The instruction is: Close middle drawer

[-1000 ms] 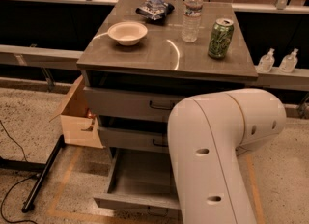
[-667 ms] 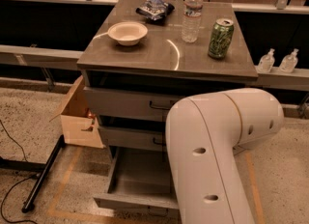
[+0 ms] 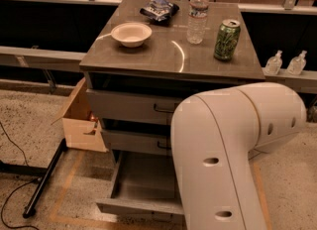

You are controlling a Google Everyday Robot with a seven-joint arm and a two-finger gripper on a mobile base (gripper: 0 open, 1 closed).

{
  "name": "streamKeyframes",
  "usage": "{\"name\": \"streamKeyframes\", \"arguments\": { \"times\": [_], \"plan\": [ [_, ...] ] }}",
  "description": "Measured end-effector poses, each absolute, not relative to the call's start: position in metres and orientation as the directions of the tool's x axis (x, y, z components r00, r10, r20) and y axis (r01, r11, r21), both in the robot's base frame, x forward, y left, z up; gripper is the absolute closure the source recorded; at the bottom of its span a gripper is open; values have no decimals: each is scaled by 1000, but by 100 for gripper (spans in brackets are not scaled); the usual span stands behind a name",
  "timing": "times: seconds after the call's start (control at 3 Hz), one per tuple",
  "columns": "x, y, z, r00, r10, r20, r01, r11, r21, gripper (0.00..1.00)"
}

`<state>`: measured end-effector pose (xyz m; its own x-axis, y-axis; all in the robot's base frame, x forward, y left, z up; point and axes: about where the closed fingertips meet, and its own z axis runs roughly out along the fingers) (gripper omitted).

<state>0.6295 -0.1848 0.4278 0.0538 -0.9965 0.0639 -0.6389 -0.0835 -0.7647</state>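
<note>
A grey cabinet (image 3: 171, 60) has three grey drawers. The middle drawer (image 3: 132, 142) stands slightly out, with a dark gap above its flat front. Its black bar handle (image 3: 163, 146) shows partly at the edge of my arm. The top drawer (image 3: 129, 106) also stands slightly out. The lowest drawer (image 3: 141, 189) is pulled far out and its tray shows. My white arm (image 3: 223, 154) fills the lower right and covers the right half of the drawers. My gripper is not in view; it is hidden past the arm.
On the cabinet top stand a white bowl (image 3: 131, 33), a water bottle (image 3: 198, 13), a green can (image 3: 227, 39) and a snack bag (image 3: 159, 10). An open cardboard box (image 3: 81, 120) sits at the cabinet's left. A black pole (image 3: 47, 177) and cables lie on the floor at the left.
My arm has edged slightly to the right. The drawers and the things on the cabinet top have not moved.
</note>
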Motion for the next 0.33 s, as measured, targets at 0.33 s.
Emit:
{"name": "streamKeyframes", "arguments": {
  "times": [0.33],
  "plan": [
    [623, -188, 424, 43, -997, 64, -651, -77, -755, 74]
  ]
}}
